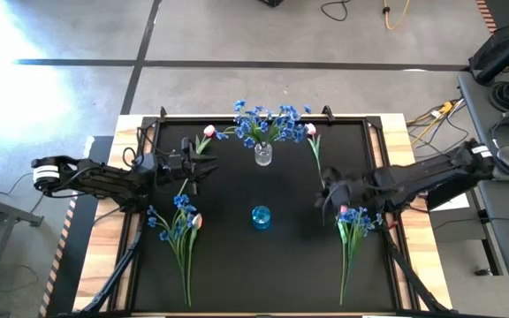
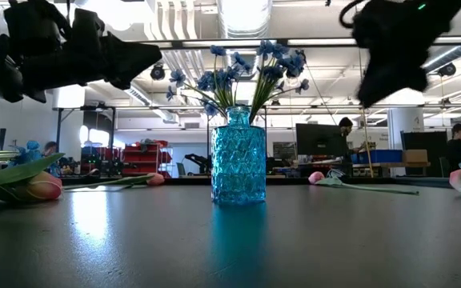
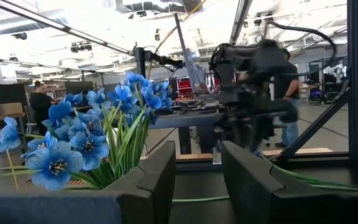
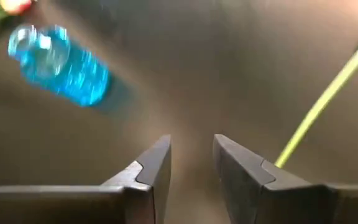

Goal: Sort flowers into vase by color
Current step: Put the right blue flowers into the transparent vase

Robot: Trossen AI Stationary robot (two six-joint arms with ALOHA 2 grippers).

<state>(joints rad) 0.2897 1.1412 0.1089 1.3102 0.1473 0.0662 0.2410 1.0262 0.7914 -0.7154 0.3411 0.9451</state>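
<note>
High view, right tool (image 1: 328,196) spread and empty, flowers (image 1: 353,223) just beside it.

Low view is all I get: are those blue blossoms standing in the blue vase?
Observer: No. From above, the blue vase is empty. The blue blossoms stand in a clear vase behind it.
Operator: Is the dark shape at top right carrying anything?
Observer: That is the right end effector. Its wrist view shows the fingers apart with nothing between them.
Operator: And the one at top left?
Observer: The left end effector is open and empty too. The high view puts it to the left of the clear vase.
</note>
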